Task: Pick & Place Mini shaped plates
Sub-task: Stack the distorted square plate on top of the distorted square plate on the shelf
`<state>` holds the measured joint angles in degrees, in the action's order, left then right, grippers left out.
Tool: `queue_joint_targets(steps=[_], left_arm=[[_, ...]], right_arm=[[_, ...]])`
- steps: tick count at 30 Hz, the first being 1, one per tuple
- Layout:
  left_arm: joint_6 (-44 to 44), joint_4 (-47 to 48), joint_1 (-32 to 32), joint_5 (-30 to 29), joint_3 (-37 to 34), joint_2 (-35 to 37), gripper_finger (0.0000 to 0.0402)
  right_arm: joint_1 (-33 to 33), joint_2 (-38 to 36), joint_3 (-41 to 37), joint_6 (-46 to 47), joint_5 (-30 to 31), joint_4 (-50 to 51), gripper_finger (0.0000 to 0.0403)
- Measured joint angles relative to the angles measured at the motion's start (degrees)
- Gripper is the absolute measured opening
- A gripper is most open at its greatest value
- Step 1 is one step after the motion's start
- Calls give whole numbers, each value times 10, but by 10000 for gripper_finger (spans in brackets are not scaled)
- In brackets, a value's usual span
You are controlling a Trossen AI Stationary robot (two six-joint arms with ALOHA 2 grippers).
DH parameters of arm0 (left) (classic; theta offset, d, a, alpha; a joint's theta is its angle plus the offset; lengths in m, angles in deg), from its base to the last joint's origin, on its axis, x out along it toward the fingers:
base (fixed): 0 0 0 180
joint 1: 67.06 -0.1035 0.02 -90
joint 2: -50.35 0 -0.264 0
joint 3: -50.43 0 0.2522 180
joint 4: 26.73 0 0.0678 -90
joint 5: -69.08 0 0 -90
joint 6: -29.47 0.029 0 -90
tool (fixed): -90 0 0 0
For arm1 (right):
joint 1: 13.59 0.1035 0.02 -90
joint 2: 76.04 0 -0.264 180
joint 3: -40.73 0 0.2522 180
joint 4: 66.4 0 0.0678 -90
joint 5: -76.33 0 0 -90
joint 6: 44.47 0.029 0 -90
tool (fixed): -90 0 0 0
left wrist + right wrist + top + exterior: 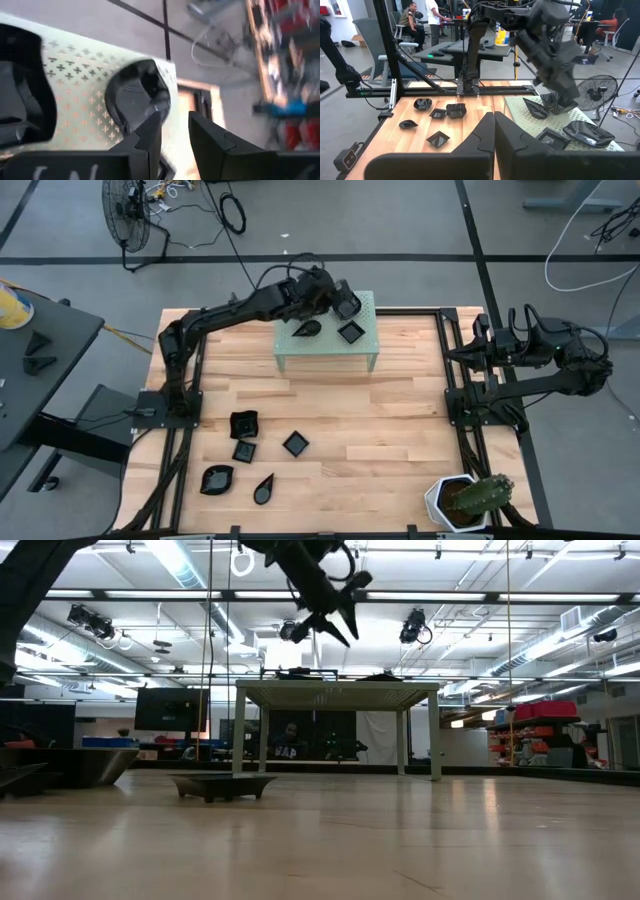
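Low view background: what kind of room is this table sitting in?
Likely a robotics lab or workshop: an open ceiling with strip lights, people seated at desks, a floor fan and loose cables on the grey floor.

Left tool above green stand

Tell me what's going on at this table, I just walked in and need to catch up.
The left gripper hovers over the pale green perforated stand, fingers parted, beside a black mini plate near the stand's edge. A teardrop plate and a square plate also sit on the stand. Five more black plates wait on the table. The right gripper is parked shut at the right side, well behind the cactus pot.
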<state>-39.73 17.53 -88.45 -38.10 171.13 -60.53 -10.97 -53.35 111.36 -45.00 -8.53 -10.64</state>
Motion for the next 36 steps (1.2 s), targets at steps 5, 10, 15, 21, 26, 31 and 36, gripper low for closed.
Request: queue_joint_targets(steps=[5, 10, 15, 21, 26, 31, 36], left_arm=[[111, 16, 34, 4, 0, 12, 101], [251, 21, 69, 6, 0, 19, 101], [341, 53, 106, 3, 0, 20, 101], [355, 64, 131, 4, -31, 20, 101], [350, 61, 140, 39, -68, 20, 104], [349, 24, 144, 71, -120, 43, 137], [330, 15, 147, 79, -179, 76, 190]], right_arm=[[0, 0, 0, 0, 0, 0, 4], [0, 0, 0, 0, 0, 0, 4], [0, 0, 0, 0, 0, 0, 4], [0, 0, 0, 0, 0, 0, 4], [0, 0, 0, 0, 0, 0, 4], [0, 0, 0, 0, 0, 0, 4], [0, 0, 0, 0, 0, 0, 4]])
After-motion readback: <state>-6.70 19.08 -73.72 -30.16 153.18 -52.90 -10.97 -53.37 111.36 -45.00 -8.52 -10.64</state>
